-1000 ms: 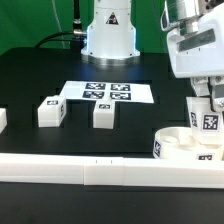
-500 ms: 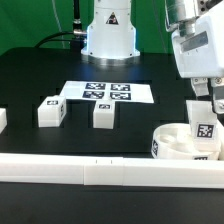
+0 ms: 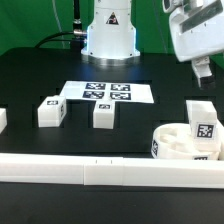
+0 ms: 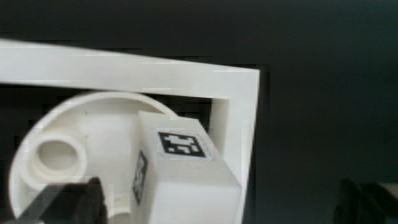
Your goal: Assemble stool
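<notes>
Gripper (image 3: 203,72) empty, fingers spread, hangs above the upright leg (image 3: 203,122), which stands in the round seat (image 3: 168,148) at the exterior view's right, just beside the white rail (image 3: 90,170).

The white robot arm's round base (image 3: 108,38) stands at the back; its boxy white wrist (image 3: 196,35) hangs high at the exterior view's right, the black two-finger gripper (image 3: 204,70) pointing down at a tilt, and the wrist view shows its dark fingertips (image 4: 68,200) spread wide apart
</notes>
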Available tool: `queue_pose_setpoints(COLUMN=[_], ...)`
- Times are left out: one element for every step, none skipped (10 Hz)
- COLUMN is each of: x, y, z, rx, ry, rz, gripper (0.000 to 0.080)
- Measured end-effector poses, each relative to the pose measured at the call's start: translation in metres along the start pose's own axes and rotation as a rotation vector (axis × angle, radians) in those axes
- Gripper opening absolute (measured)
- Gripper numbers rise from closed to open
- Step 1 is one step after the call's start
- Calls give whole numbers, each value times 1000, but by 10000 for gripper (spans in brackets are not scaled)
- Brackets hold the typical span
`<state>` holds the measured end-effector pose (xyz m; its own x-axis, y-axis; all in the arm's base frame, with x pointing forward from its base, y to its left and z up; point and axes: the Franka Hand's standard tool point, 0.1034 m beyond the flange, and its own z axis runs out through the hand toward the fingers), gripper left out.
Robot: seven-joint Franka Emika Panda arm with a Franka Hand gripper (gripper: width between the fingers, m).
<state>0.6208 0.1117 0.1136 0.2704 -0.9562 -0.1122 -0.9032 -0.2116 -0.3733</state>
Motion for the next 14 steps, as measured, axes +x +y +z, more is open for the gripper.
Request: queue_pose_setpoints(x=[-1, -4, -8, -12, -14, -17, -15, -15, -15, -13, -8, -5, -3, -4], y=[1, 2, 1, -4, -7, -10, -9, -9, -9, -9, -8, -9, -11, -13], z=[1, 2, 2, 1, 1, 1, 1, 2, 2, 2, 3, 5, 7, 9], rx=[-9, -31, -71, -105, -121, -132, -129, -129, -129, -128, -137, -148, -160, -161], ry=[0, -2, -14, -25, -35, -45, -47, -51, -55, -61, -71, -81, -107, -125], rz=[-112, -263, -397, -526, -658, -762, -829, -896, -951, -1041, -1216, -1342, -1484, -1563], gripper=[649, 649, 649, 649, 649, 649, 649, 649, 649, 649, 649, 649, 649, 649])
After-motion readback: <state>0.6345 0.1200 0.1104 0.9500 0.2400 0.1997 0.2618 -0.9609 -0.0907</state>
